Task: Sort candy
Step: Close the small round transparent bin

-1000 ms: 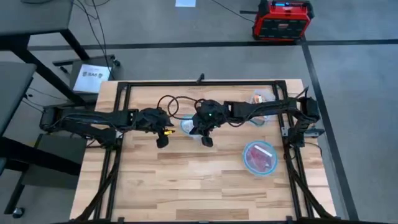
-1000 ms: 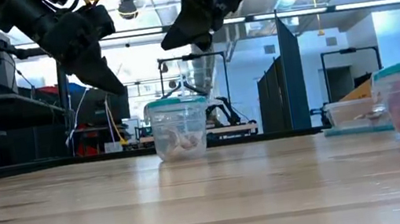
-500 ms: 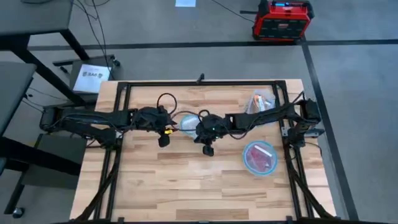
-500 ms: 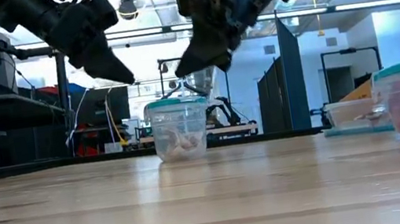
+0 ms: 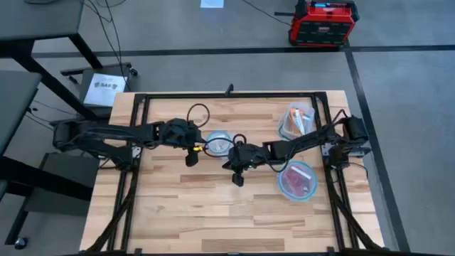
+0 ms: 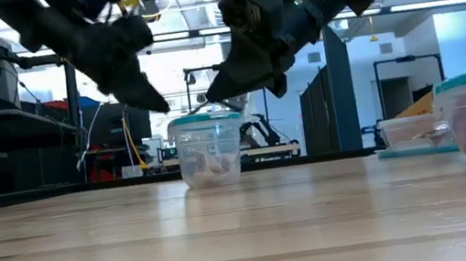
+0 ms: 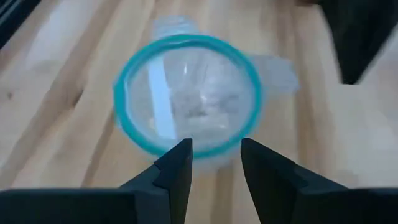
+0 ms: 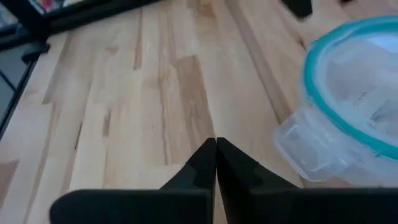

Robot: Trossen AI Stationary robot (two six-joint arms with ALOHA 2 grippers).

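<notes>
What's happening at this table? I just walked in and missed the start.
Two robot arms are sorting candy into clear blue-rimmed containers. The left gripper, open and empty, hovers over the middle container, which holds pale wrappers. The right gripper, shut and empty, hangs beside it above bare table. Red candy and orange-white candy already sit in two other containers.

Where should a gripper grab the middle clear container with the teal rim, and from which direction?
Best guess: grip the middle container by its teal rim, coming straight down. It stands upright with its mouth covered by a clear lid, so both fingers should go outside the wall. The left gripper, open and above its edge, seems best placed; the shut right gripper is beside it.
</notes>
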